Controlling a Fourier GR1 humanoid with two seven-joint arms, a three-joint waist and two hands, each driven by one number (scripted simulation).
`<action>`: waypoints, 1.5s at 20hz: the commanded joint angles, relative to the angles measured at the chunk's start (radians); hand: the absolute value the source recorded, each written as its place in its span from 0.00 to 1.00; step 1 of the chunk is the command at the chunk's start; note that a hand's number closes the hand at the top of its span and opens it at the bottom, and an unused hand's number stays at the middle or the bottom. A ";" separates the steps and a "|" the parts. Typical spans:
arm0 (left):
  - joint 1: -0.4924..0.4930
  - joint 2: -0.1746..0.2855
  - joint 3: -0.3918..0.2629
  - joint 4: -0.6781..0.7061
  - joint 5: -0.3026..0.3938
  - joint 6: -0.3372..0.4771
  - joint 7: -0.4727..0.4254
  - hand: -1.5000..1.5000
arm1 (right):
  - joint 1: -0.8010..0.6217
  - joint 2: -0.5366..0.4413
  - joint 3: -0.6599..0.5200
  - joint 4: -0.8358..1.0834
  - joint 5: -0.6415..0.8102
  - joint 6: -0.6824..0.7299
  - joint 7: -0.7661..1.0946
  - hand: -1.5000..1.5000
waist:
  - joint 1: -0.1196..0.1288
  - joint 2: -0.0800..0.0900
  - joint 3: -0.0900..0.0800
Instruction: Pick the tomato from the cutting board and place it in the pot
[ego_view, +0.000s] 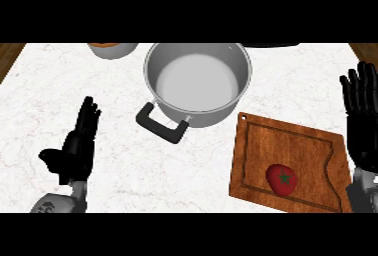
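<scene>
I am seeing a matt metal pot (197, 80), a grained wooden cutting board (295, 145), a glossy tomato (282, 180) and a veined marble counter (44, 100).

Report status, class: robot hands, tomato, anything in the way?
Left robot hand open, right robot hand open. Tomato on cutting board, untouched. Nothing between board and pot.

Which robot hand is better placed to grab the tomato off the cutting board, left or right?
The right robot hand. It is open at the right edge of the cutting board, close to the tomato. The left robot hand, also open, is far across the counter, left of the pot.
</scene>
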 joint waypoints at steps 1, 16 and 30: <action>-0.047 0.016 0.013 0.096 -0.041 -0.010 0.025 0.50 | 0.060 0.000 0.041 -0.036 0.027 0.042 0.006 1.00 | 0.024 -0.008 0.011; -0.043 0.283 0.071 0.102 -0.087 -0.094 0.428 0.50 | 0.404 -0.004 0.334 -0.282 0.648 -0.263 -0.048 0.00 | 0.017 -0.011 0.011; -0.034 0.275 0.086 0.091 -0.085 -0.102 0.446 0.50 | 0.485 -0.398 0.319 -0.764 0.840 0.335 0.744 0.00 | 0.029 -0.009 0.006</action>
